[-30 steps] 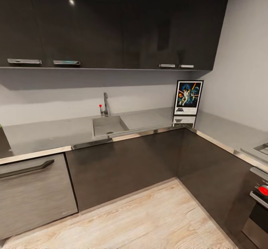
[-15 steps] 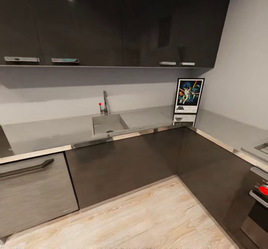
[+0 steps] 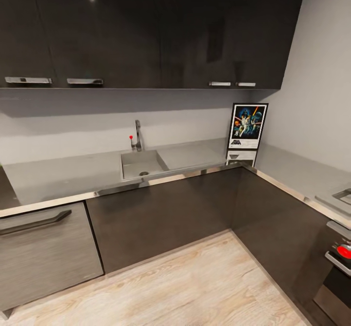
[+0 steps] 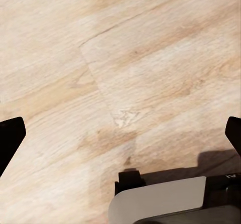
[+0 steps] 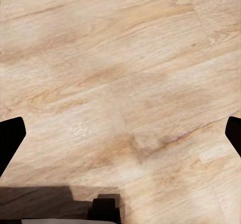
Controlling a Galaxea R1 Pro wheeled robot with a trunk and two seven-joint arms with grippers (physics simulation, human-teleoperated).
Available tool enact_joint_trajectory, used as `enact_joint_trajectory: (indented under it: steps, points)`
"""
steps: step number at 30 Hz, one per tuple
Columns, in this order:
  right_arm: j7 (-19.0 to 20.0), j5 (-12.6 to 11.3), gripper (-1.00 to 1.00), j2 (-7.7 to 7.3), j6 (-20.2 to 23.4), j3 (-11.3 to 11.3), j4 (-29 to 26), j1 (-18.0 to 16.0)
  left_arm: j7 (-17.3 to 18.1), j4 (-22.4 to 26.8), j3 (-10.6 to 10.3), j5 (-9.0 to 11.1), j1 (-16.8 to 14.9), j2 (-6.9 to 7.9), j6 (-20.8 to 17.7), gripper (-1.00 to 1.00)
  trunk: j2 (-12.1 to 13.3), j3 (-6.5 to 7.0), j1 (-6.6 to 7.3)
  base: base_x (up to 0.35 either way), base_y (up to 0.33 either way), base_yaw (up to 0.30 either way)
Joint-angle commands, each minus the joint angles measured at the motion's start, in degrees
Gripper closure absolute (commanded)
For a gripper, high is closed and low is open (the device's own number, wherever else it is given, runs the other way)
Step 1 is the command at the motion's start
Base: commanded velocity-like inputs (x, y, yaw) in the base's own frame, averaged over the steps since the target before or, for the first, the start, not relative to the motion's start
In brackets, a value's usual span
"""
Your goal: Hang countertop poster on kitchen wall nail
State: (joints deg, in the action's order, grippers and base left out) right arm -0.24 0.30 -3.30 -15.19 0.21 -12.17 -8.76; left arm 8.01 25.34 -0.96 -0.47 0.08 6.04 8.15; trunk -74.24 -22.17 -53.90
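Both grippers pointed down: the left gripper [image 4: 120,133] and right gripper [image 5: 120,133] each had their dark fingertips [image 4: 10,136] spread wide, holding nothing.

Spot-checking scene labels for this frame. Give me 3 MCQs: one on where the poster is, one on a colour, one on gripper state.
1. Where does the poster stand?
A. In the sink
B. On the kitchen countertop, in the corner against the wall
C. On the floor

2. What colour is the small knob beside the faucet?
A. Red
B. Green
C. Yellow

3. How do the left gripper and right gripper stand?
A. Both shut on the poster
B. Left open, right shut on something
C. Both open, holding nothing

Answers:
1. B: the head view shows it upright at the worktop's inner corner, right of the sink.
2. A: a red dot sits just left of the faucet.
3. C: in each wrist view the dark fingertips sit far apart with wood floor between them.
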Motion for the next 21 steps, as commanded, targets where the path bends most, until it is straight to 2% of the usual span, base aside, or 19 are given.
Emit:
enact_joint_trajectory:
  steps: [1,7,15,21]
  points:
    - [-0.02,0.04,-1.0,-0.01,-0.19,0.03,0.04,-0.03,0.07,0.06,-0.09,-0.05,0.01,0.04,0.11,-1.0,0.38,0.13,0.23,0.0,0.0,0.0]
    - [-0.02,0.05,-1.0,-0.03,-0.17,0.05,0.05,-0.03,0.07,0.06,-0.09,-0.05,0.01,0.03,0.11,-1.0,2.79,1.21,1.54,0.0,0.0,0.0]
    - [-0.02,0.03,-1.0,-0.03,-0.15,-0.01,0.04,-0.03,0.07,0.06,-0.09,-0.05,0.01,0.07,0.13,-1.0,2.79,1.21,1.54,0.012,0.012,-0.005]
    - [-0.02,-0.03,-1.0,-0.01,-0.1,0.05,0.04,-0.03,0.07,0.06,-0.09,-0.05,0.01,0.11,0.04,-1.0,2.79,1.21,1.54,0.291,0.113,-0.273]
